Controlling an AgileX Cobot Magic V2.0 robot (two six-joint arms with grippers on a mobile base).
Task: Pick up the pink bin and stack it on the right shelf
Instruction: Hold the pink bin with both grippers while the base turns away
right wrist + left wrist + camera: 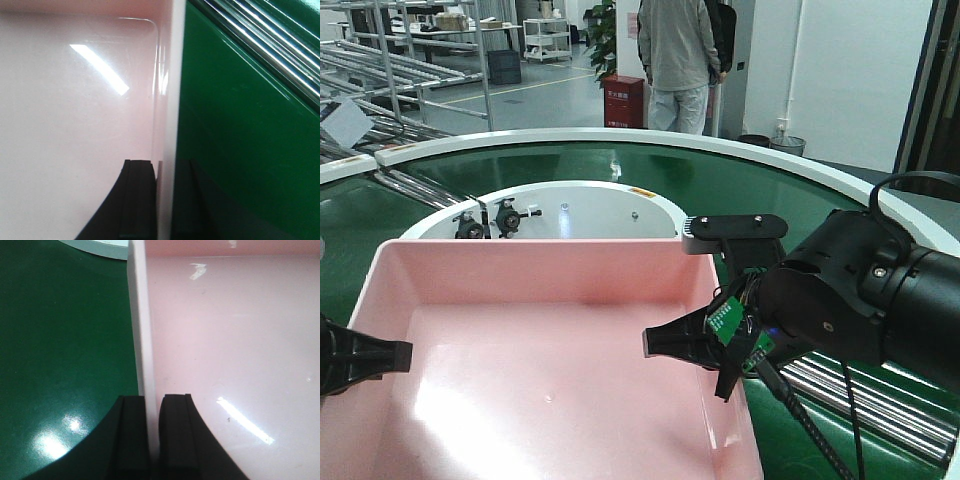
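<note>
You have the pink bin (540, 272) held from both sides, right in front of the robot on or just above the green conveyor belt (790, 185). The views do not show whether its base has left the belt.

The left gripper (154, 412) straddles the bin's left wall, with one pad on the belt side and one inside the tub. Both press against the plastic, so it is clamped on that wall. The right gripper (165, 172) mirrors this on the right wall, closed over the rim with its inner finger on the pink face and its outer finger on the green side.

This grip makes sense. The tub is too wide for one gripper to span, and the thin upright walls are the only parts the jaws can close on. Opposing holds should also keep a shallow bin level.

The right shelf is not in any view; only chrome rollers (860, 395) show beyond the belt's right edge. When you lift and swing right, keep both arms in step, since uneven motion would likely flex the walls or let the smooth plastic slip.
</note>
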